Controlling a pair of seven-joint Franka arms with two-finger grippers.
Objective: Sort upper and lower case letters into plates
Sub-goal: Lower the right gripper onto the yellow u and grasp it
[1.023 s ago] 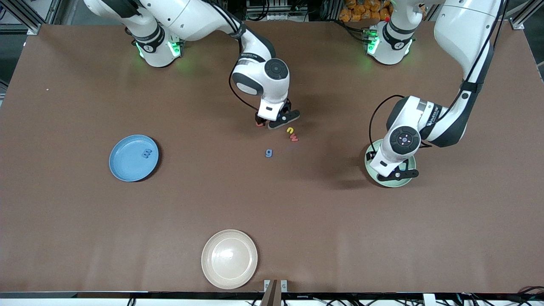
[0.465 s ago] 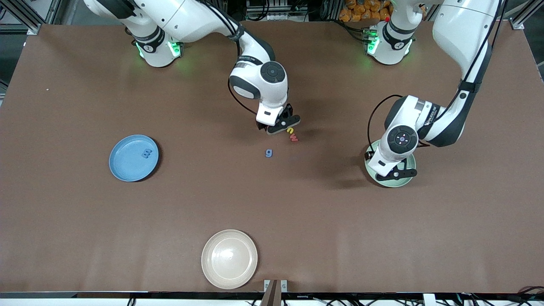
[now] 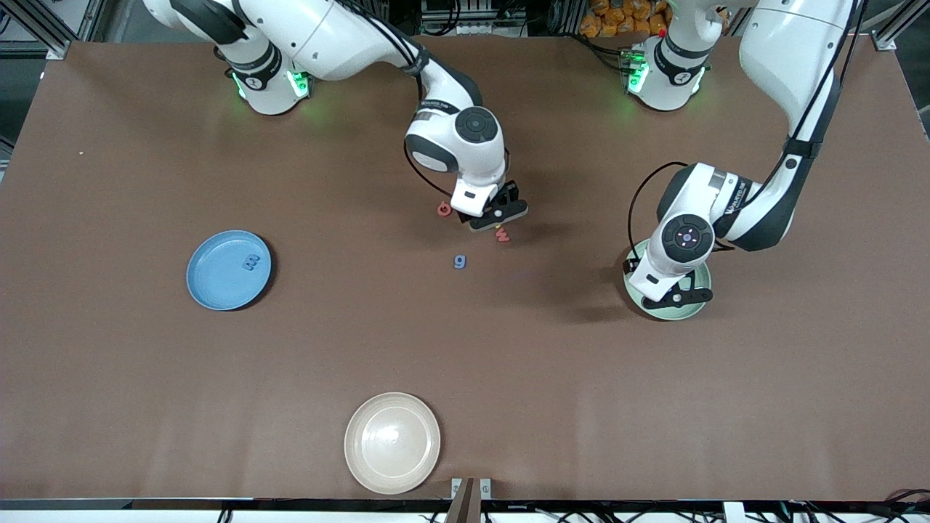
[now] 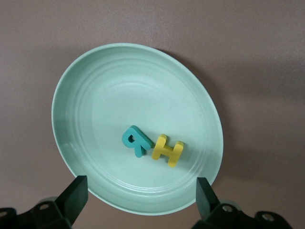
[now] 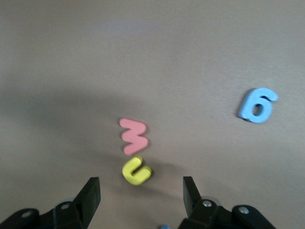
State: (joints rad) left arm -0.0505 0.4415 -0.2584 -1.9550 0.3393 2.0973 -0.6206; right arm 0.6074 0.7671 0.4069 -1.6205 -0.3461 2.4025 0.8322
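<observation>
My right gripper [image 3: 495, 216] hangs open low over the table's middle. In the right wrist view its fingers [image 5: 93, 195] stand apart, and a yellow letter [image 5: 137, 171] lies on the table just ahead of the gap, untouched. A red w [image 3: 501, 234] lies beside the yellow one, a blue g [image 3: 459, 261] lies nearer the camera, and a round red letter [image 3: 443, 209] lies beside the gripper. The blue plate [image 3: 211, 287] holds a blue m [image 3: 251, 262]. My left gripper [image 3: 679, 296] waits open over the mint plate [image 4: 62, 95], which holds a teal R [image 4: 137, 140] and a yellow H [image 4: 167, 150].
A beige plate [image 3: 392, 443] stands near the front edge of the brown table. A speck of blue [image 5: 164, 227] shows at the right wrist view's edge between the fingers.
My right gripper has shifted toward the left arm's end, off the round red letter, which now shows, and over the yellow letter. Its fingers have drawn in a little. The left arm has not moved.
</observation>
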